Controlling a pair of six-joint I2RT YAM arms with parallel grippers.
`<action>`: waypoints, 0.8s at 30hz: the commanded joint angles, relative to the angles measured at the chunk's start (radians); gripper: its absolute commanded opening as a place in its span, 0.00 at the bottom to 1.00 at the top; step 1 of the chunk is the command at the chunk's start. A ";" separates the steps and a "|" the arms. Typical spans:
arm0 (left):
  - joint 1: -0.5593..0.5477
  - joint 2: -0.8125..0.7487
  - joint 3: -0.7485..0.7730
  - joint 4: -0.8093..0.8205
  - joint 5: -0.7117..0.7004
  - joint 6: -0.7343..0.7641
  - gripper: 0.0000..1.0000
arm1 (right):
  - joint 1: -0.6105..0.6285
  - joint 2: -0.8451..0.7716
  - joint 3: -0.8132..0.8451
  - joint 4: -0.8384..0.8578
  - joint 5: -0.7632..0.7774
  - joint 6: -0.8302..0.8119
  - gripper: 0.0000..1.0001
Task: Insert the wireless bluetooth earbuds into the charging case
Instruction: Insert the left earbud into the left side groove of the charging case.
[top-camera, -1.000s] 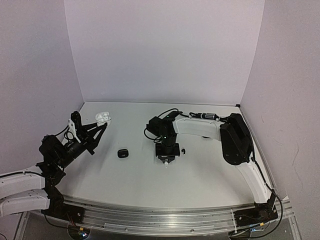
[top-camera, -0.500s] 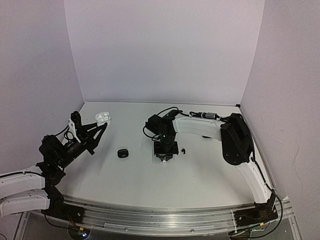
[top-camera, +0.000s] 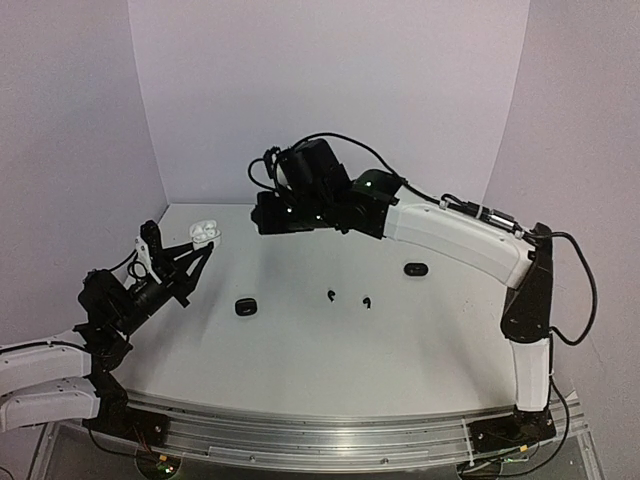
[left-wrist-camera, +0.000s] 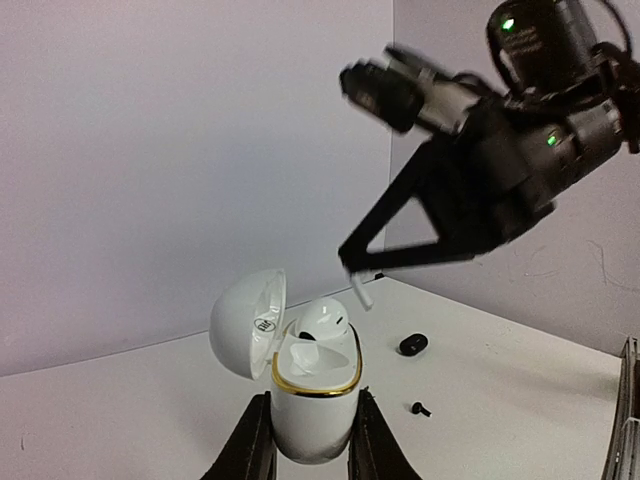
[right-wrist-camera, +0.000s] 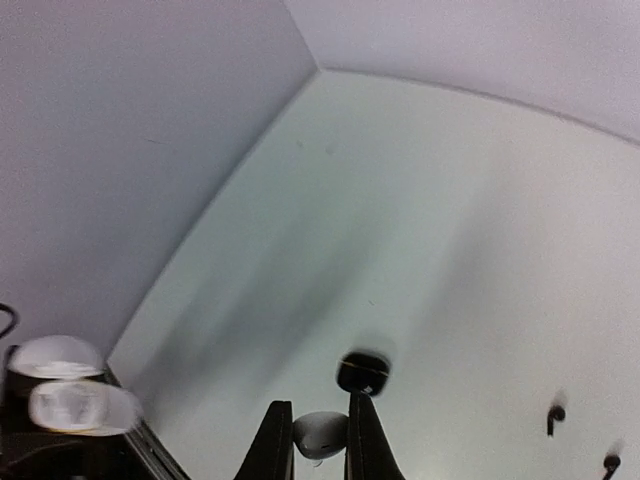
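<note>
the left tool (left-wrist-camera: 309, 446) is clamped on the lower half of the white charging case (left-wrist-camera: 316, 402), holding it upright above the left side of the surface (top-camera: 300, 350). the case's lid (left-wrist-camera: 248, 322) is swung open to the left. one white earbud (left-wrist-camera: 324, 318) already sits in the case, its rounded head poking above the gold rim.

the right tool (right-wrist-camera: 318, 415) is closed on a second white earbud (right-wrist-camera: 320, 438), pinched between its two fingers. that arm is raised off the surface and reaches toward the left arm, so the held earbud hangs just above and to the right of the open case, not touching it.

on the surface lie two black earbuds (top-camera: 330, 294) (top-camera: 367, 300), near each other at the middle. a black case (top-camera: 245, 306) rests to their left, and another black case (top-camera: 414, 268) rests further right.
</note>
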 joint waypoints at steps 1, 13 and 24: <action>0.002 0.017 0.057 0.102 -0.022 0.026 0.00 | 0.079 -0.093 0.019 0.306 0.062 -0.189 0.01; 0.002 0.051 0.106 0.150 -0.005 0.078 0.00 | 0.192 -0.069 -0.054 0.720 0.041 -0.382 0.00; 0.001 0.049 0.114 0.161 -0.006 0.065 0.00 | 0.194 -0.048 -0.121 0.821 0.020 -0.433 0.00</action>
